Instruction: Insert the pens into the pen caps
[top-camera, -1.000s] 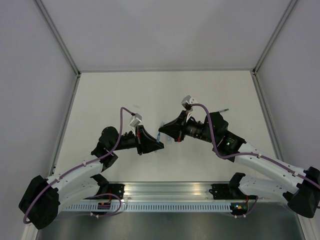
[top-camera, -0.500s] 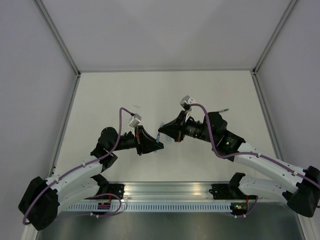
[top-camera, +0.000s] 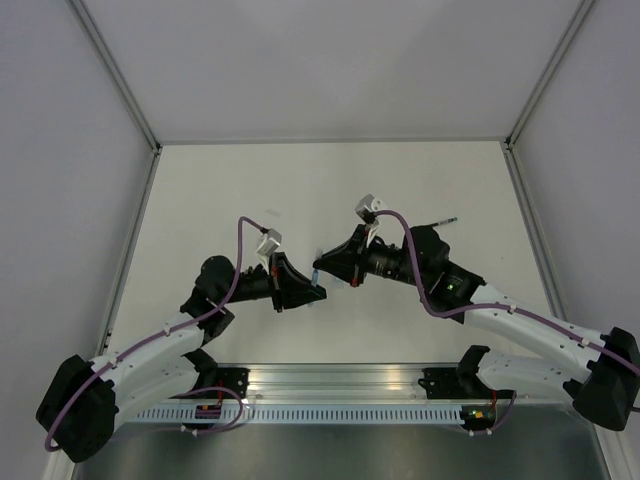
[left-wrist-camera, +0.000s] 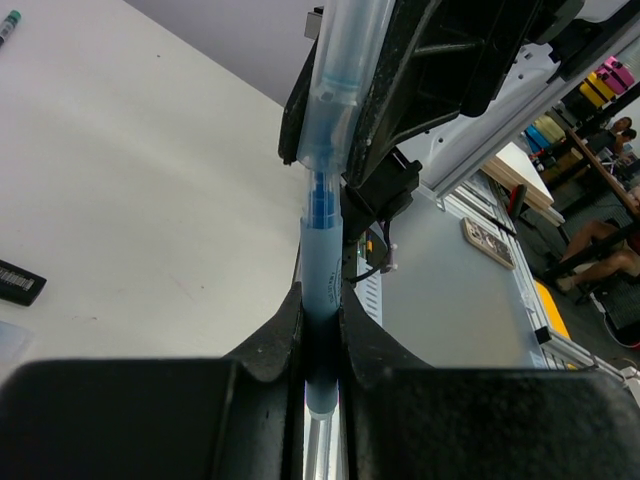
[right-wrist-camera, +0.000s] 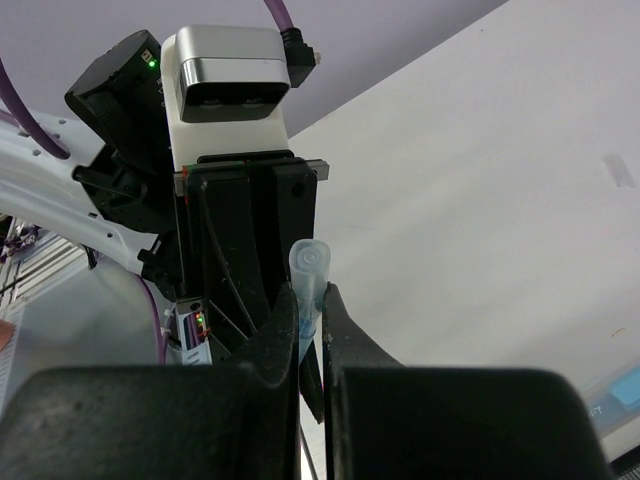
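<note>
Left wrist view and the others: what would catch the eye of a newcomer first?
Over the middle of the table, the left fingers clamp the lower light blue tube and the right fingers clamp the upper light blue tube. A dark blue nib bridges them, marker meeting cap. A thin dark pen lies toward the table's right side.

White table (top-camera: 250, 180), grey walls (top-camera: 330, 60), slotted metal rail (top-camera: 340, 388) (along the near edge)
</note>
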